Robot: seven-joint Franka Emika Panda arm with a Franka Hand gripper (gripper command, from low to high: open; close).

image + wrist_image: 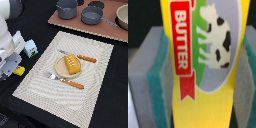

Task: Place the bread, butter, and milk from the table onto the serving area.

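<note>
The bread (72, 64), an orange-brown block with pale dots along its top, lies on the round tan plate near the middle of the frame, on the beige woven placemat (95, 85). The milk (31, 48), a small white and light-blue carton, stands upright at the left, just off the placemat's corner. The butter (19, 70) shows as a yellow bit at far left; up close (203, 65) its red "BUTTER" label and cow picture fill the view.

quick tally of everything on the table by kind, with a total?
Food items: 3 (bread on the plate, milk, butter between the pincer fingers)
Plate: 1
Cutlery: 2 (fork, knife)
Placemat: 1
Grey pots: 2 ()
Brown board: 1
Beige bowl: 1
Total: 11
</note>
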